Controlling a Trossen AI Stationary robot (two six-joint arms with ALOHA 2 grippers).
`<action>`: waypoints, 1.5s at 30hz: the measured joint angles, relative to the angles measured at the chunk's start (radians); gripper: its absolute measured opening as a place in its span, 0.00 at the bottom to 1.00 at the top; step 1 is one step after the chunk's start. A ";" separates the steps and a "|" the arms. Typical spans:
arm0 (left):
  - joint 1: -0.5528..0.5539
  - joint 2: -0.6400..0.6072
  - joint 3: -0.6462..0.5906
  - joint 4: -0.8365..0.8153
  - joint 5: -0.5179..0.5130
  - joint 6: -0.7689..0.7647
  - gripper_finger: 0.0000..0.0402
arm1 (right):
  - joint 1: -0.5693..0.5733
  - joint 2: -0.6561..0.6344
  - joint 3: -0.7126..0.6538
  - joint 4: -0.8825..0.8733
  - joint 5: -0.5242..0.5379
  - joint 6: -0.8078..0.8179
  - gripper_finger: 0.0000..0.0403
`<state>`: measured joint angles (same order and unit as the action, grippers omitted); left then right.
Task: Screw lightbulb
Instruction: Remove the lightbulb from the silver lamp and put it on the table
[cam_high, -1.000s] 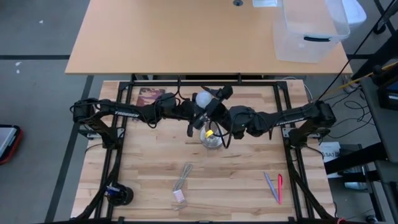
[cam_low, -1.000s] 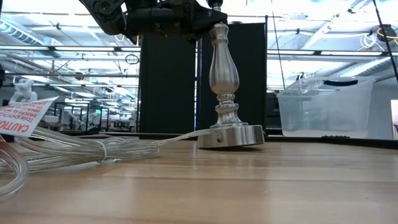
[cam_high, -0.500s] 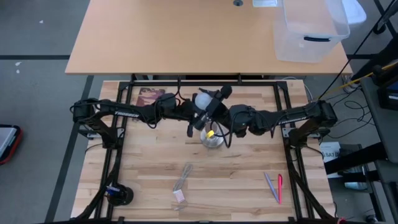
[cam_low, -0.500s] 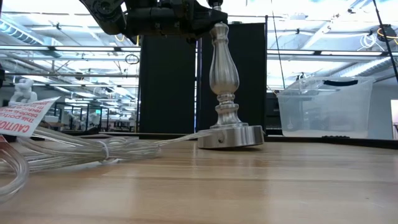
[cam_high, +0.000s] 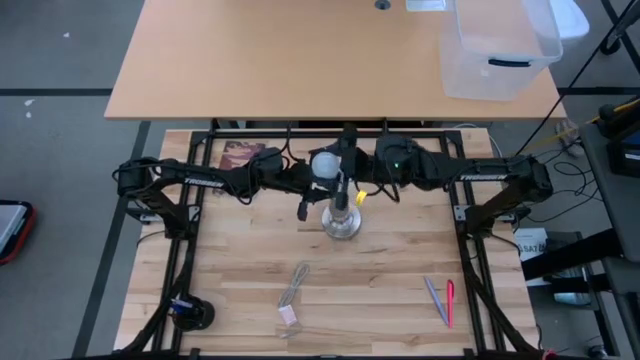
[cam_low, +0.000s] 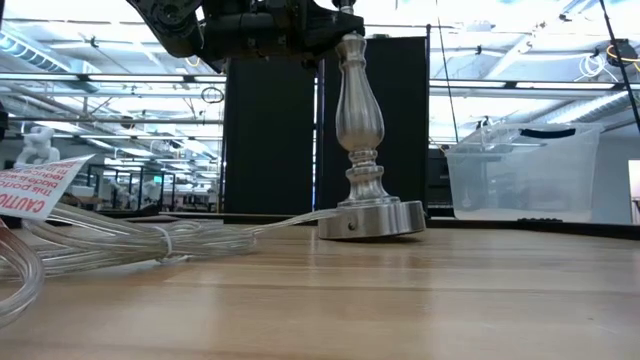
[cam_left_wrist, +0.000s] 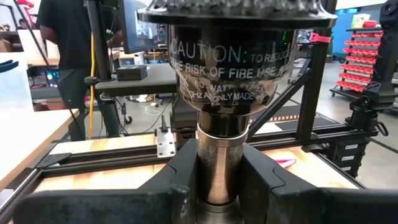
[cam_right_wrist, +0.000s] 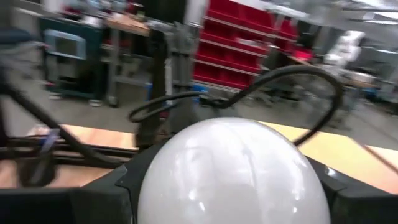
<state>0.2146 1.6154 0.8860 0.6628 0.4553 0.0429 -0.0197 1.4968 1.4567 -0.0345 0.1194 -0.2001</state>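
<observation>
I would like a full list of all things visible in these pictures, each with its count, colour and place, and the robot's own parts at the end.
lightbulb: 1, white, above the stand, between the right gripper's fingers
stand: 1, silver, middle of the wooden table
cable: 1, clear, coiled on the table, running to the stand's base
caution tag: 1, white with red print, on the cable
plastic bin: 1, clear, on the far tan table
pens: 2, grey and pink, near right part of the table
wooden table: 1, light wood
person: 1, dark top, in the room behind
left gripper: 1, black, shut on the stand's post below the socket
right gripper: 1, black, shut on the lightbulb
</observation>
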 joint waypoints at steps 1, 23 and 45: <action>0.000 0.000 0.000 0.000 0.005 -0.001 0.19 | -0.020 -0.003 0.000 -0.005 -0.056 0.002 0.61; 0.000 0.001 0.004 0.010 0.076 -0.009 0.19 | -0.295 0.029 -0.007 0.146 -0.977 0.059 0.62; -0.002 -0.003 0.003 -0.051 0.067 0.001 0.19 | -0.296 0.179 -0.003 0.605 -1.345 0.220 0.62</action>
<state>0.2127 1.6125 0.8890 0.6117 0.5226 0.0441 -0.3153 1.6754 1.4540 0.5705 -1.2258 0.0196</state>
